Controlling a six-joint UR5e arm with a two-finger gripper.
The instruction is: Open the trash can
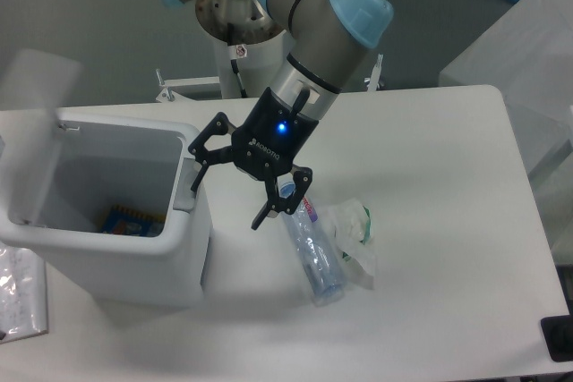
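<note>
The white trash can (134,261) stands at the left of the table with its lid (31,87) swung up and blurred at the back left. Its inside shows, with a blue and orange packet (130,221) at the bottom. The grey latch button (185,187) sits on the right rim. My gripper (228,196) hangs open just right of the bin, one fingertip (196,182) touching or almost touching the latch, the other finger (262,216) lower right, holding nothing.
A clear plastic bottle (313,252) lies on the table right of the bin, beside a crumpled wrapper (354,234). A plastic bag (20,297) lies at the left front edge. A dark object (558,337) sits at the lower right corner.
</note>
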